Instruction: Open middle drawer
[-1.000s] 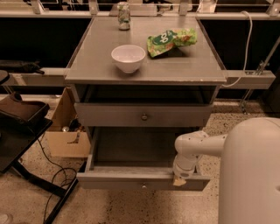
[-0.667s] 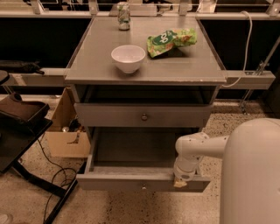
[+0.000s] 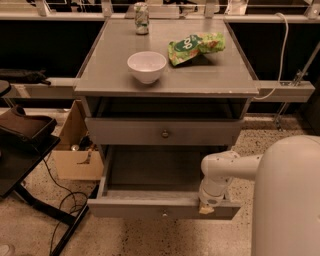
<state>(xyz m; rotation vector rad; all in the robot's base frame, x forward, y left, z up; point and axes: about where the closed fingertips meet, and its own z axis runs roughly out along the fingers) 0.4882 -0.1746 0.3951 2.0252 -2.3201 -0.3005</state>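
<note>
The top drawer [image 3: 165, 132] is the grey front with a small round metal knob [image 3: 165, 133] just under the table's top shelf gap; it sits pushed in. Below it, the middle grey drawer [image 3: 150, 207] is pulled far out and its inside looks empty. My gripper [image 3: 206, 207] hangs from the white arm [image 3: 225, 170] at the right end of the middle drawer's front edge, well below and to the right of the top drawer's knob.
On the tabletop [image 3: 100, 70] stand a white bowl [image 3: 146, 66], a green snack bag [image 3: 195, 46] and a can [image 3: 142, 11]. A cardboard box [image 3: 75, 150] and a black stand [image 3: 25, 145] with cables are on the left. My white body [image 3: 287, 200] fills the lower right.
</note>
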